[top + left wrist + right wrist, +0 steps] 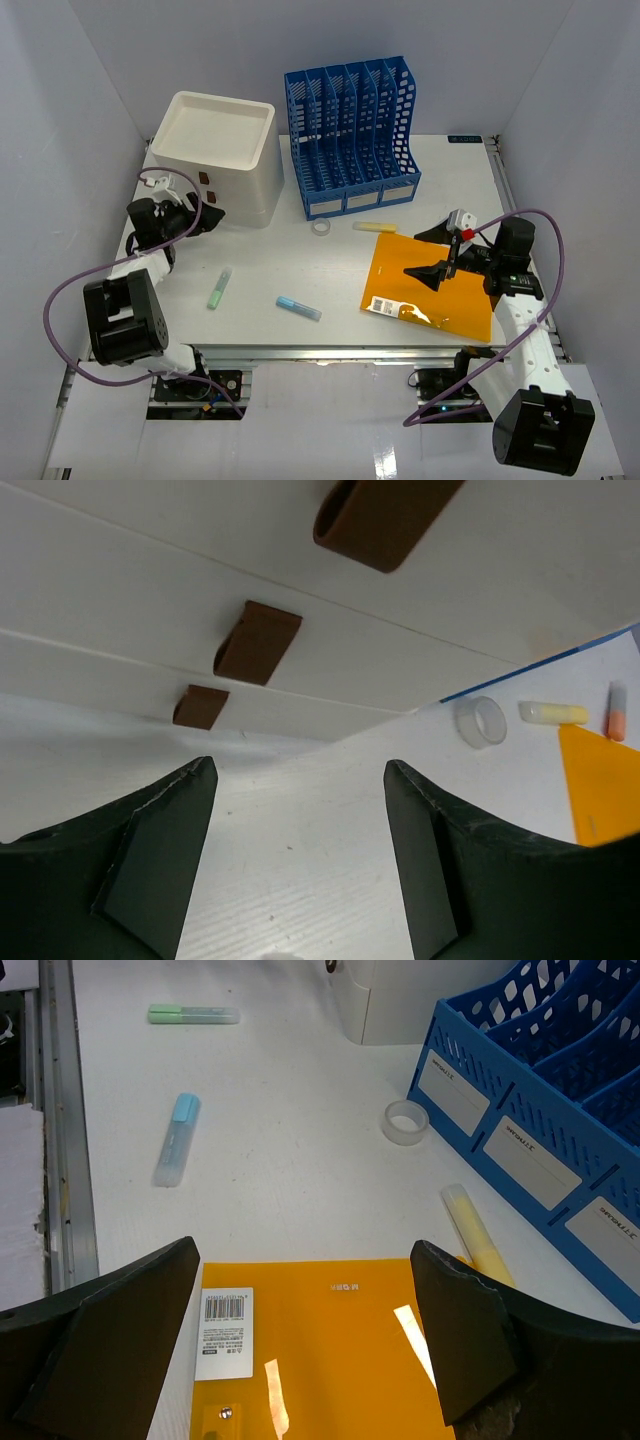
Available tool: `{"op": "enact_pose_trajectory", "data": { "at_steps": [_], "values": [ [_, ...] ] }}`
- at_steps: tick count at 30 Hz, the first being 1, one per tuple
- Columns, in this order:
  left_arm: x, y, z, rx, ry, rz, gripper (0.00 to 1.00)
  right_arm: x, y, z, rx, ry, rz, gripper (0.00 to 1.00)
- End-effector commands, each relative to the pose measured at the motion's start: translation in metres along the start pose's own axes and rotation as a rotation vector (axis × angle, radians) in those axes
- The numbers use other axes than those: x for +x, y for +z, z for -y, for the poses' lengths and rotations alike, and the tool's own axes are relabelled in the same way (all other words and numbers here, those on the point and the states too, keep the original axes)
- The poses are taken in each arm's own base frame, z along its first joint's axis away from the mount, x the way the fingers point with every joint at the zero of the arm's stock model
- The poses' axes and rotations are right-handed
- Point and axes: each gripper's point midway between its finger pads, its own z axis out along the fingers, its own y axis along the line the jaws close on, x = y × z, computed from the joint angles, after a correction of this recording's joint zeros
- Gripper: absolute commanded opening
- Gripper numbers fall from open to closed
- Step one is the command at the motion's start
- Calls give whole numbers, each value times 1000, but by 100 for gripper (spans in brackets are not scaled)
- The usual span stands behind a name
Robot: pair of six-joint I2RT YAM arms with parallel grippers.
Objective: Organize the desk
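Note:
The desk (300, 260) is a white tabletop with loose stationery on it. My left gripper (205, 215) (300, 765) is open and empty, low over the desk, just in front of the white drawer unit (225, 155) with its brown handles (258, 640). My right gripper (430, 252) (305, 1250) is open, hovering over an orange folder (430, 290) (330, 1350) lying flat at the right. A green highlighter (219, 288) and a blue highlighter (298, 308) lie near the front middle. A tape roll (321, 228) and a yellow highlighter (374, 227) lie before the file rack.
A blue file rack (350, 130) with several slots stands at the back middle, beside the drawer unit. Metal rails (60, 1130) run along the desk's edges. Grey walls close in on the left, right and back.

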Motion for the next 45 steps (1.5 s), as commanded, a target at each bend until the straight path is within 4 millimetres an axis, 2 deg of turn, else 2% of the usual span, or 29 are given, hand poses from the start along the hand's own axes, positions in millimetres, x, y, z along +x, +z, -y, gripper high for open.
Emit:
{"op": "enact_pose_trajectory", "data": {
  "at_steps": [1,6,8,16,20,31,35,45],
  "values": [
    [-37,10,-4,23,158,108,77,-1,0,1,-10,-6,15,93],
    [-42,19,-19,-16,190,138,68,0,0,2,-9,0,13,93],
    [-49,20,-18,-11,202,174,60,1,0,3,-8,2,11,93],
    [-62,28,-16,16,174,194,46,4,0,5,-3,12,5,93],
    [-59,27,-14,26,165,193,37,4,0,5,-2,13,5,93],
    [-52,27,-12,44,144,167,28,2,-1,4,-6,9,11,93],
    [-50,27,-11,46,141,160,21,1,-1,4,-5,6,14,93],
    [-33,13,-6,32,149,144,10,-2,-3,3,-3,-1,19,93]
  ]
}}
